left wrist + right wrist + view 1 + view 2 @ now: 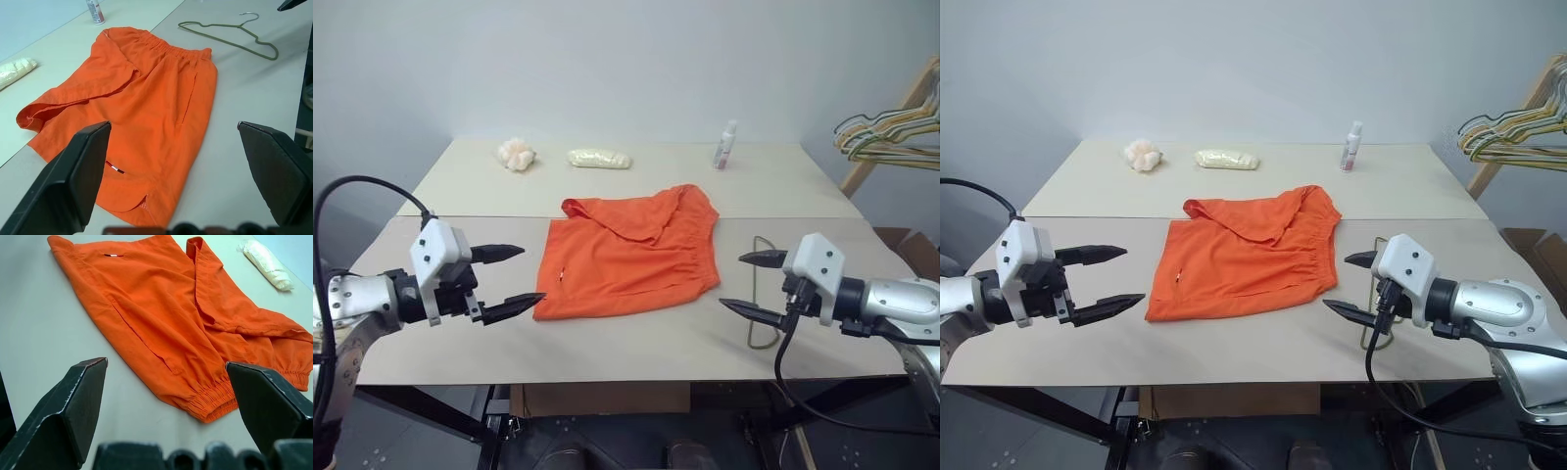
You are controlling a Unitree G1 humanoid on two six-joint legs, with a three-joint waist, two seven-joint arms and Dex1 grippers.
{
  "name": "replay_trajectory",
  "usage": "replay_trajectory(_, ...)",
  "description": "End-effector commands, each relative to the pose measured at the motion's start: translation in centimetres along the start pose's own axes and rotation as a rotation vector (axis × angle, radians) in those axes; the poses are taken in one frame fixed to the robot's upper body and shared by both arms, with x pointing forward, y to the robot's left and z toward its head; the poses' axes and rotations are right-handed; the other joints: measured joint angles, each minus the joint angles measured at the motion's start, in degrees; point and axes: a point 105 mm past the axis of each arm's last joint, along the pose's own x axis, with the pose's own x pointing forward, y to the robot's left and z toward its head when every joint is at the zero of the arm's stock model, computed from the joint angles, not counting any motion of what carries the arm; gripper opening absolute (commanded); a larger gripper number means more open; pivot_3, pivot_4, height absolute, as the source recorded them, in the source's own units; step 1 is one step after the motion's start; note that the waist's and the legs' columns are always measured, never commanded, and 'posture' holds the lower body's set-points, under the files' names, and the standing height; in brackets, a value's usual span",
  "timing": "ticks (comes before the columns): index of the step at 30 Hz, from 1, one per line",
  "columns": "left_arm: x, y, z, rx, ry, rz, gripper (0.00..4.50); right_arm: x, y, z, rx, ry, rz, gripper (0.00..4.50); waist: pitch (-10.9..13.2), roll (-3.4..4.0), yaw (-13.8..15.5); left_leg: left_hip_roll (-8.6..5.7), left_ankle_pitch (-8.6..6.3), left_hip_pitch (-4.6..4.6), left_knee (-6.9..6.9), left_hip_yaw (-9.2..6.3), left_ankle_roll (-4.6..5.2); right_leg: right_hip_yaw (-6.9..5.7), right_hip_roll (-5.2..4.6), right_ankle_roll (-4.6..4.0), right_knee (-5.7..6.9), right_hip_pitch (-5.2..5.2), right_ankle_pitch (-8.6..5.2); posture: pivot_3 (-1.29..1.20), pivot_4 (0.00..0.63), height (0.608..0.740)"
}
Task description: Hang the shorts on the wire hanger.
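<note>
Both grippers, left (510,278) and right (753,284), hover with fingers spread wide and empty; the shorts (631,253) lie flat between them, the wire hanger (229,34) beside their waistband edge.

The right pincer (754,284) hides much of the wire hanger (766,257) beside the shorts (631,255). The bottle's (725,145) label is too small to read.

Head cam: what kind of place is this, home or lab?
Likely a lab test bench: a bare table against a blank wall, orange shorts laid flat beside one wire hanger, and a bunch of spare hangers on a wooden rack.
</note>
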Motion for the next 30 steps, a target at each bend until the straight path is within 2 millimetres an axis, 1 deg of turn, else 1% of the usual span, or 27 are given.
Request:
replay_trajectory(1,-0.2,0.1,1.0,0.027,-0.034,0.003,4.50,-0.5,-0.5,1.2,-0.052,-0.027,-0.022,4.48,0.00,0.00,0.00,0.00,0.00,0.00,0.00,0.00,0.00,0.00,0.00,0.00,0.00,0.00,0.00,-0.04,0.000,0.740)
replay_trajectory(11,0.0,-0.2,0.9,0.030,-0.017,-0.009,4.50,-0.3,-0.7,1.1,-0.073,-0.017,-0.026,4.48,0.00,0.00,0.02,0.00,0.00,0.00,0.00,0.00,0.00,0.00,0.00,0.00,0.00,0.00,0.00,-0.04,0.000,0.740)
replay_trajectory(13,0.1,-0.5,0.9,0.030,-0.017,-0.021,4.50,0.0,-0.9,0.5,-0.146,0.028,-0.037,4.48,0.00,0.00,-0.01,0.00,0.00,0.00,0.00,0.00,0.00,0.00,0.00,0.00,0.00,0.00,0.00,-0.04,0.000,0.740)
replay_trajectory(17,0.3,-0.8,1.1,0.036,-0.019,-0.042,4.50,0.7,-1.4,-2.4,-0.408,0.220,-0.044,4.48,0.00,0.00,-0.09,-0.01,0.00,0.00,0.00,0.03,0.00,0.00,0.00,0.00,0.00,-0.01,0.00,-0.06,0.000,0.740)
replay_trajectory(20,0.4,-0.8,0.9,0.035,-0.015,-0.047,4.50,1.1,-1.0,-3.5,-0.491,0.266,-0.002,4.48,0.00,0.00,-0.17,-0.01,0.01,-0.02,0.00,0.11,-0.01,0.00,0.00,0.00,0.00,-0.04,0.00,-0.07,0.000,0.740)
replay_trajectory(22,0.6,-0.8,0.9,0.035,-0.017,-0.056,4.50,1.8,-1.0,-4.0,-0.539,0.280,0.011,4.48,0.00,0.00,-0.24,0.00,0.01,-0.02,0.00,0.13,-0.02,0.01,0.00,0.00,0.01,-0.05,-0.01,-0.08,0.000,0.740)
replay_trajectory(24,1.0,-0.8,0.9,0.038,-0.023,-0.067,4.50,2.9,-1.5,-4.6,-0.576,0.301,0.007,4.48,0.00,0.00,-0.62,0.00,0.02,0.03,0.01,0.15,-0.04,0.01,0.00,-0.01,0.02,-0.02,0.00,-0.10,0.000,0.740)
replay_trajectory(27,1.6,-0.7,0.9,0.046,-0.031,-0.083,4.50,5.3,-2.6,-6.1,-0.684,0.349,-0.005,4.48,-0.01,0.00,-1.66,0.01,0.04,0.17,0.00,0.20,-0.07,0.03,0.02,-0.04,0.03,0.08,0.02,-0.10,0.000,0.740)
replay_trajectory(28,1.6,-0.7,0.9,0.046,-0.032,-0.084,4.50,5.9,-2.8,-6.3,-0.704,0.355,-0.003,4.48,0.00,0.00,-1.73,0.00,0.04,0.16,-0.01,0.20,-0.07,0.04,0.02,-0.04,0.03,0.06,0.02,-0.10,0.000,0.740)
replay_trajectory(30,1.8,-0.5,0.9,0.052,-0.036,-0.082,4.50,7.7,-3.4,-6.9,-0.739,0.371,-0.013,4.48,0.00,0.00,-2.20,0.01,0.07,0.07,-0.05,0.14,-0.11,0.04,0.03,-0.07,0.02,-0.04,-0.01,-0.10,0.000,0.740)
